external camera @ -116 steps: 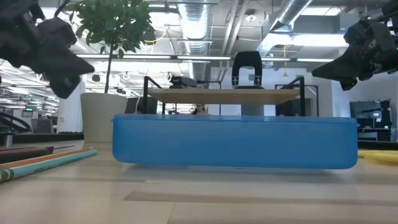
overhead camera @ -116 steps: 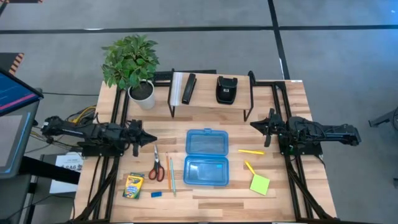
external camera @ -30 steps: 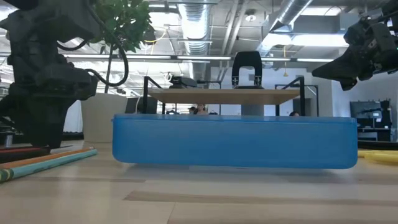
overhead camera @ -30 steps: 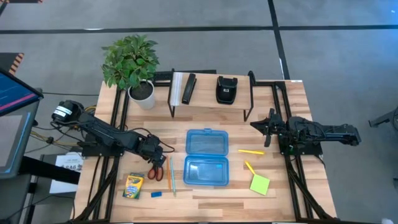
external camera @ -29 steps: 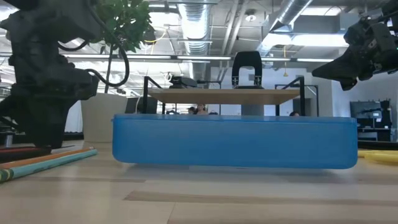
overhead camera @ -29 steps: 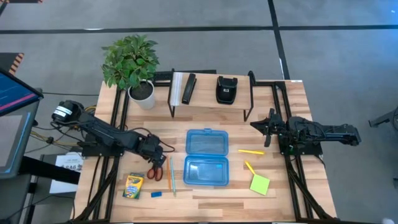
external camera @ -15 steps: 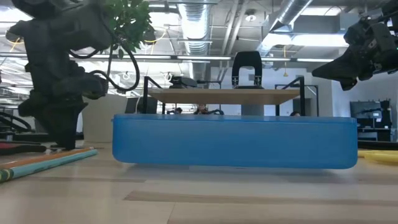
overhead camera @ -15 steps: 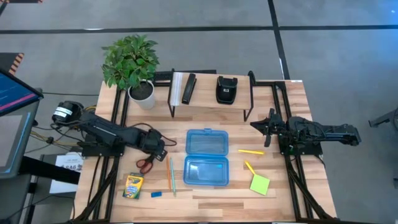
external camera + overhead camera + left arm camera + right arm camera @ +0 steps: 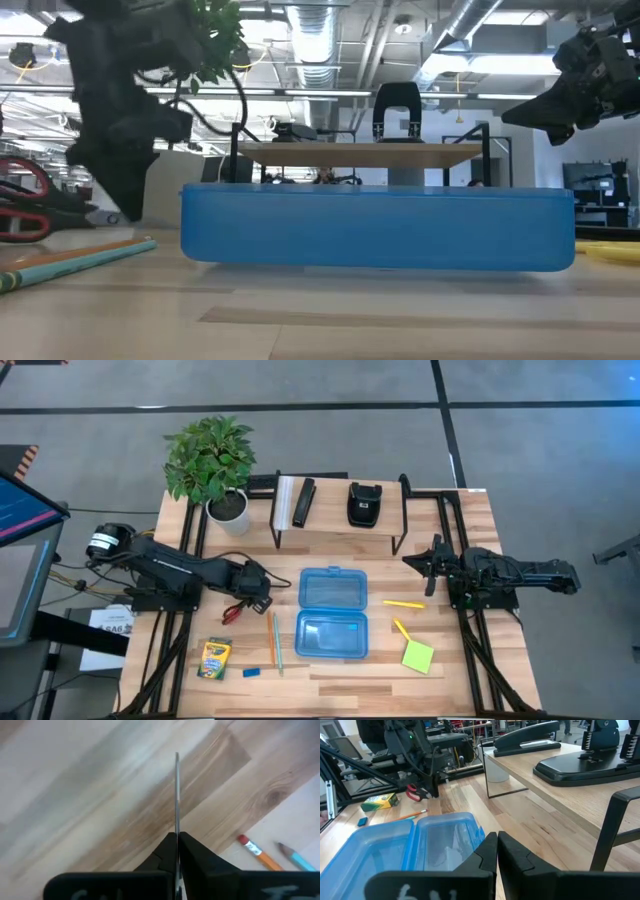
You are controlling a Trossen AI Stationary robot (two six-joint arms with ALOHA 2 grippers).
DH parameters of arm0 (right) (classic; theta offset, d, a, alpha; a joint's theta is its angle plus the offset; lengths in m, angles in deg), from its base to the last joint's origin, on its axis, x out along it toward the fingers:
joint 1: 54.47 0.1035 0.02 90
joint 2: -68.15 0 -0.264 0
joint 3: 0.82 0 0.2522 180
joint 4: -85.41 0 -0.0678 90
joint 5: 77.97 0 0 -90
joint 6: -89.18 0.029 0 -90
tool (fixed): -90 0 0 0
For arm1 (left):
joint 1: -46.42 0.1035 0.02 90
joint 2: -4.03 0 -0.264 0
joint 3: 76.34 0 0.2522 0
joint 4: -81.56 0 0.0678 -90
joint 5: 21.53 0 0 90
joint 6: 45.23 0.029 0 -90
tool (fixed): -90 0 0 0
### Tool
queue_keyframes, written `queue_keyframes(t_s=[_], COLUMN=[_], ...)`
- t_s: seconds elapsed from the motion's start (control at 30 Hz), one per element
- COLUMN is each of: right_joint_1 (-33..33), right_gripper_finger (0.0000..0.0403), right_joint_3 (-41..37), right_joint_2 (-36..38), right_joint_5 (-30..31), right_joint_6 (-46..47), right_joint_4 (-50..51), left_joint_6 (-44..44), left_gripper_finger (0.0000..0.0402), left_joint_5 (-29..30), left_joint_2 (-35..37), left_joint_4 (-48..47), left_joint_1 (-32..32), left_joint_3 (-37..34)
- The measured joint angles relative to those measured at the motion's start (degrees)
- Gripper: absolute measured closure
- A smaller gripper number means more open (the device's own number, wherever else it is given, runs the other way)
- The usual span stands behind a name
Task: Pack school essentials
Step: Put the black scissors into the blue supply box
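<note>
My left gripper [image 9: 256, 601] hovers just left of the open blue case [image 9: 332, 613], shut on the red-handled scissors [image 9: 233, 612], which hang clear of the table. Orange and green pencils [image 9: 274, 641] lie on the table near the case's left side. The crayon box [image 9: 213, 658] and blue eraser [image 9: 251, 672] lie near the front edge. Two yellow pencils [image 9: 403, 603] and the lime sticky-note pad [image 9: 418, 656] lie right of the case. My right gripper [image 9: 408, 562] waits shut above the table's right side. My left gripper pinches the scissors by the blades between its two fingers, coming from above. The blade tip [image 9: 176, 785] sticks out past the fingertips. The red handles [image 9: 20, 208] stand out toward the table's left, lifted clear of the table, with the scissors roughly level.
A raised wooden shelf [image 9: 340, 525] at the far side carries a black stapler-like bar [image 9: 303, 502] and a black hole punch. A potted plant [image 9: 212, 465] stands at the far left corner. Bare wood lies in front of the case.
My left gripper has come down, then risen a little and moved toward the far edge and slightly toward the case, carrying the scissors. The scissors have come off the table, lifted clear, and turned so the handles point toward the table's left instead of its near edge.
</note>
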Motion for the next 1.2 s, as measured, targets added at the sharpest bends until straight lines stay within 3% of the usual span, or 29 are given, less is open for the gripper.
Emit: queue_keyframes(t_s=[0.7, 1.2], right_joint_1=[0.0, 0.0], right_gripper_finger=[0.0365, 0.0365], right_joint_3=[0.0, 0.0], right_joint_2=[0.0, 0.0], right_joint_5=[0.0, 0.0], right_joint_6=[0.0, 0.0], right_joint_4=[0.0, 0.0], left_joint_6=[5.0, 9.9], left_gripper_finger=[0.0401, 0.0401], left_joint_5=[1.4, 5.8], left_joint_2=[0.2, 0.3], left_joint_4=[-5.8, -13.7], left_joint_1=[-7.5, -11.2], left_joint_3=[11.9, 28.0])
